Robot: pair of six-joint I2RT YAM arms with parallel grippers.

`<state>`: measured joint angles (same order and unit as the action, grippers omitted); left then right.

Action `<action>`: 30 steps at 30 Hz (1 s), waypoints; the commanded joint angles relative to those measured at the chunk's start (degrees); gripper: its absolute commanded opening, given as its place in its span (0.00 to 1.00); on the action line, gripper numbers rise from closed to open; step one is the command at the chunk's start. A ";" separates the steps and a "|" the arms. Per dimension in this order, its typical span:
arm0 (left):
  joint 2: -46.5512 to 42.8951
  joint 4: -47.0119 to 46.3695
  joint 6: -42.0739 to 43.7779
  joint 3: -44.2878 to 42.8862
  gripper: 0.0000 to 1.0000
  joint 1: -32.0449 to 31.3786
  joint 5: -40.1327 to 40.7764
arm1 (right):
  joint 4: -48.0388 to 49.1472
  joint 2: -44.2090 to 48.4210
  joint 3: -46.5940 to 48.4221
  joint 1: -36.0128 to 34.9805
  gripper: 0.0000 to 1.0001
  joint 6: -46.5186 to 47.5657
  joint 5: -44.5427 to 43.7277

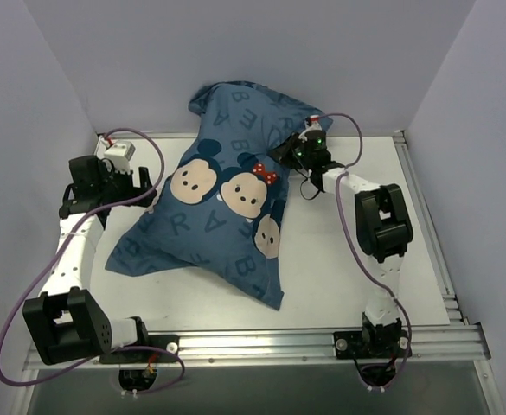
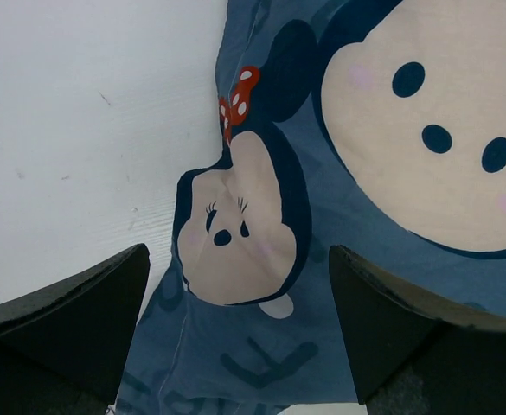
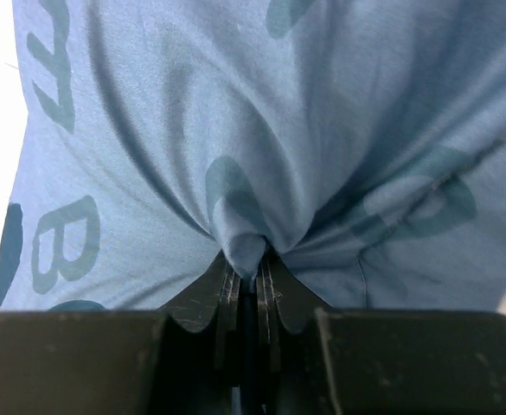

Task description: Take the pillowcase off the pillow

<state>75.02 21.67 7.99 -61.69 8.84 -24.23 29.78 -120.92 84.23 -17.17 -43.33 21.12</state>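
Observation:
The dark blue pillowcase (image 1: 222, 194), printed with letters and mouse faces, lies across the middle of the table, limp and empty. The pillow itself is not in view. My right gripper (image 1: 297, 149) is shut on a pinched fold of the pillowcase (image 3: 246, 246) at its far right edge. My left gripper (image 1: 149, 186) is open at the cover's left side, its fingers (image 2: 71, 320) spread wide above the fabric (image 2: 261, 346) and a mouse face with a red bow.
The white table (image 1: 356, 285) is walled by pale panels on three sides. An aluminium rail (image 1: 261, 346) runs along the near edge by the arm bases. Cables loop around both arms.

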 commanded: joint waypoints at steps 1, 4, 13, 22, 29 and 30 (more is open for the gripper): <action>-2.95 2.49 0.62 -2.82 0.94 0.74 0.67 | -0.50 7.61 -3.01 3.36 0.00 0.09 -0.47; -3.92 3.73 0.71 -4.31 0.94 0.91 1.20 | -3.14 15.96 -5.03 9.50 0.00 2.37 -2.14; -6.38 6.10 -1.30 -6.86 0.94 1.79 0.85 | -23.79 34.96 8.83 17.53 0.00 23.98 -16.19; -8.57 7.86 -3.59 -9.06 0.94 2.85 -1.08 | -37.34 24.44 26.09 -16.46 0.00 55.53 -41.76; -9.11 11.11 -5.61 -12.84 0.94 7.76 -1.52 | -40.67 9.14 19.14 -41.51 0.00 58.81 -51.63; -9.19 11.03 -6.22 -13.45 0.94 8.81 -1.78 | -40.77 7.82 18.52 -42.85 0.00 57.15 -50.75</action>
<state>67.68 31.55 4.14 -71.11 14.61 -24.82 -5.87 -108.75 105.56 -56.10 12.95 -25.28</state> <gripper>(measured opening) 0.938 0.085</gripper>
